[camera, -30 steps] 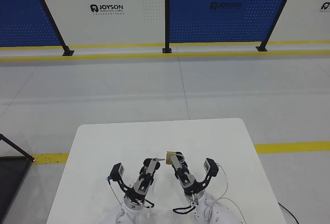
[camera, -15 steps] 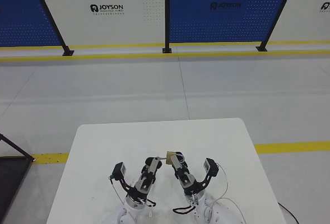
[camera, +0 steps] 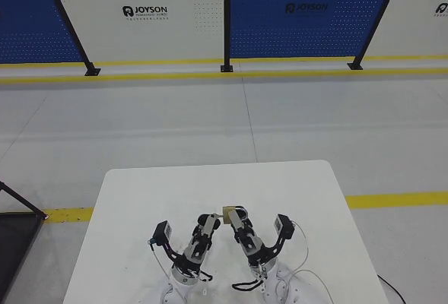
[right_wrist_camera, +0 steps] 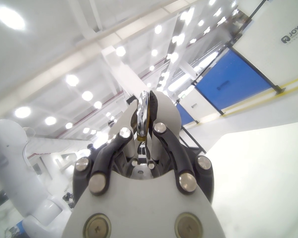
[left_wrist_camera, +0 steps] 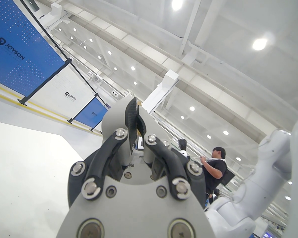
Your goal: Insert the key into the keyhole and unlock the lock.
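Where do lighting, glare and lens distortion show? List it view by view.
Right wrist view: ceiling lamps flare into wide halos, and the chrome shackle of the lock mirrors them in the right gripper. Left wrist view: lamps burn out as white discs, beams bow from the wide lens. Top view: even light on the white table.
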Robot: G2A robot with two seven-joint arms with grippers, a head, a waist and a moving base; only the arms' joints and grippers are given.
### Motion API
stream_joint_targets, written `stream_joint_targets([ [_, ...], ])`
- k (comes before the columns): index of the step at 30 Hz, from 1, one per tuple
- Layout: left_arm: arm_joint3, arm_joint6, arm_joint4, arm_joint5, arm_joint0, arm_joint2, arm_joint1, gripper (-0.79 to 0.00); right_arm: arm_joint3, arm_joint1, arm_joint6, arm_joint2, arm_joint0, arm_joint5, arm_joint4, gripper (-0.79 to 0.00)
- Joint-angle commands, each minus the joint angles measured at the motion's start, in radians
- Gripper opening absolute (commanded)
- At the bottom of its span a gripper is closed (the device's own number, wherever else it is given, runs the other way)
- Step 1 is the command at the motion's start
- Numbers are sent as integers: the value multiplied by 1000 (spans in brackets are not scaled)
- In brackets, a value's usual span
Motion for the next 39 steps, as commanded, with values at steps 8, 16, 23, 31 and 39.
stream_joint_targets([
  [8, 3, 2, 15, 0, -3, 4, -7, -785, -15, -5, 18, 9, -12, 26, -19, -785],
  [16, -1, 8, 8, -6, 4, -12, -9, 0, -15, -6, 16, 29, -19, 14, -18, -785],
  [23, -19, 4, 2, -36, 29, -64, 1, 0, -19, -3, 47, 49, -28, -1, -2, -785],
  [31, -29, -46, -18, -40, 38, -85, 11, -34, -25, -3, 88, 64, -33, -5, 25, -785],
  [39, -34, -169, -103, -40, 21, -75, 45, -622, -21, 3, 160, 83, -34, -28, 53, -785],
])
